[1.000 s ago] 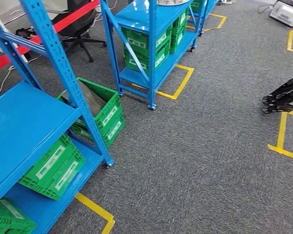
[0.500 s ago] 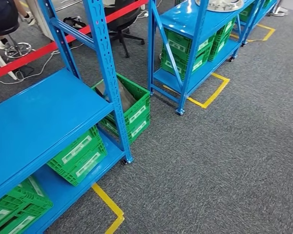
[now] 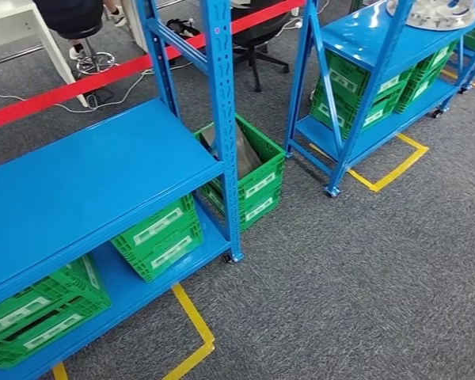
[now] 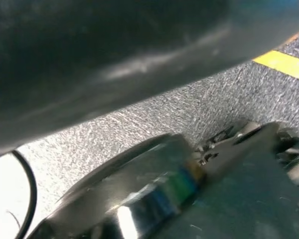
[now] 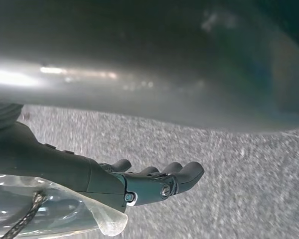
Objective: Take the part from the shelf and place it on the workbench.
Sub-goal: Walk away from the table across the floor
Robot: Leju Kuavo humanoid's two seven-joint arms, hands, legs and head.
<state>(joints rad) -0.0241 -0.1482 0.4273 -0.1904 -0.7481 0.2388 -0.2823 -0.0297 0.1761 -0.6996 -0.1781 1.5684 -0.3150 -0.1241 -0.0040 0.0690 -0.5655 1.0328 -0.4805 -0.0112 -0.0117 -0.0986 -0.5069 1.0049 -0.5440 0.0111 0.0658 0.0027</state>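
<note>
The fingers (image 5: 170, 175) of the right hand (image 5: 151, 181) lay stretched out nearly straight and side by side over the grey carpet, holding nothing; the left hand (image 4: 287, 149) was too blurred in its wrist view to tell how its fingers lay. From the head view, the silver metal part (image 3: 433, 11) sat on the top deck of the far blue shelf (image 3: 366, 32), up at the right edge of the picture and partly cut off by the frame. Between it and the camera ran open grey carpet (image 3: 366, 269), with yellow floor tape (image 3: 397, 168) boxing in that shelf's foot. Green crates (image 3: 355, 85) were stacked on the far shelf's lower deck. Much closer, on the left, stood the near blue shelf (image 3: 74, 182), its middle deck bare, its front upright (image 3: 224, 119) rising through the picture. Beneath that deck sat a stack of green crates (image 3: 161, 236) and, further left, another stack of green crates (image 3: 38, 313). Just beside the upright, on the floor, an open green bin (image 3: 256, 178) held a flat grey slab tilted inside it. Behind the shelves a red barrier strip (image 3: 74, 89) crossed the scene, with a black office chair (image 3: 256, 39) and a stool (image 3: 92, 51) beyond it, where a person (image 3: 74, 12) sat, seen only in part.
</note>
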